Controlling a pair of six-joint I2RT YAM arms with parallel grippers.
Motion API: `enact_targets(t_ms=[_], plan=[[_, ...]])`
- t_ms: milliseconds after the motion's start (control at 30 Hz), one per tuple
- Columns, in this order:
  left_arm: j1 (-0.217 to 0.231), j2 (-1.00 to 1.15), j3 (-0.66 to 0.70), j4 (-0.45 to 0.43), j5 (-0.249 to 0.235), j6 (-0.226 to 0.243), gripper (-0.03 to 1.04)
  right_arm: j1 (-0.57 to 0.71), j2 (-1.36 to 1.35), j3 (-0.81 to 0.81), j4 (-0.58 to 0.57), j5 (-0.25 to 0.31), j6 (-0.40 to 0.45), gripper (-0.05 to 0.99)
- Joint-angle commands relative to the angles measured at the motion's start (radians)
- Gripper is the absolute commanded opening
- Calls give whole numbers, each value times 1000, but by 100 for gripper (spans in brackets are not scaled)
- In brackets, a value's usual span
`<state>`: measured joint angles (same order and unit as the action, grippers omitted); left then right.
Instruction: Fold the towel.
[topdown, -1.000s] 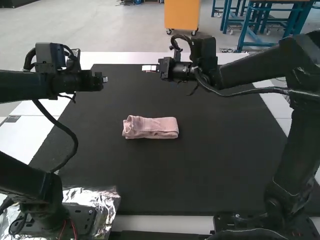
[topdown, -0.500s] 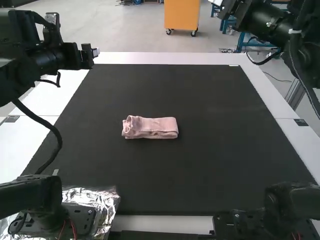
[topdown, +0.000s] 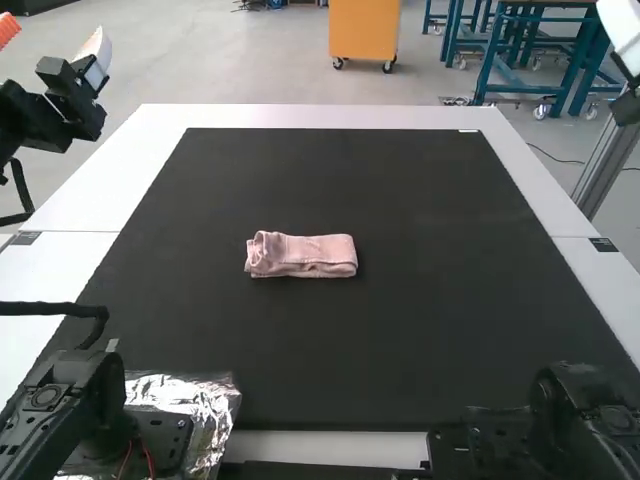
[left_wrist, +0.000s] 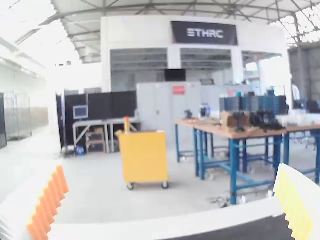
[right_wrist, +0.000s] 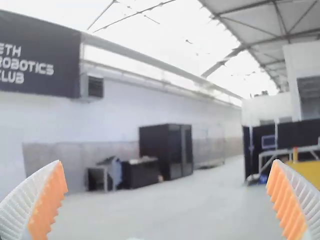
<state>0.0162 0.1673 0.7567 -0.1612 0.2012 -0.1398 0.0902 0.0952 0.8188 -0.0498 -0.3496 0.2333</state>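
Note:
The pink towel (topdown: 301, 256) lies as a compact folded strip near the middle of the black mat, away from both grippers. My left gripper (topdown: 52, 50) is raised at the upper left in the high view. In the left wrist view, the left gripper (left_wrist: 172, 202) has its fingers wide apart with nothing between them. At the upper right edge of the high view is part of my right gripper (topdown: 624, 45). The right wrist view shows the right gripper (right_wrist: 167, 200) spread wide, holding nothing.
The black mat (topdown: 400, 350) covers most of the white table (topdown: 320, 116). Crumpled foil (topdown: 205, 410) lies by the left arm's base, and the right arm's base (topdown: 560, 430) stands at the near right.
Both arms have drawn outward, away from the mat, the left one to the upper left and the right one to the right edge. The left gripper has stayed open. The towel has stayed put.

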Motion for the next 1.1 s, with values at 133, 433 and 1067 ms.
enact_targets(t_ms=[133,433,1067], plan=[[13,-166,-17,-61,-59,11,97,-46,-91,8,-108,248,-118,92],[7,-167,-247,201,-52,204,97,-44,-92,-274,137,356,-298,92],[-22,-166,-758,313,10,138,97,-49,-94,-820,183,383,-384,92]])
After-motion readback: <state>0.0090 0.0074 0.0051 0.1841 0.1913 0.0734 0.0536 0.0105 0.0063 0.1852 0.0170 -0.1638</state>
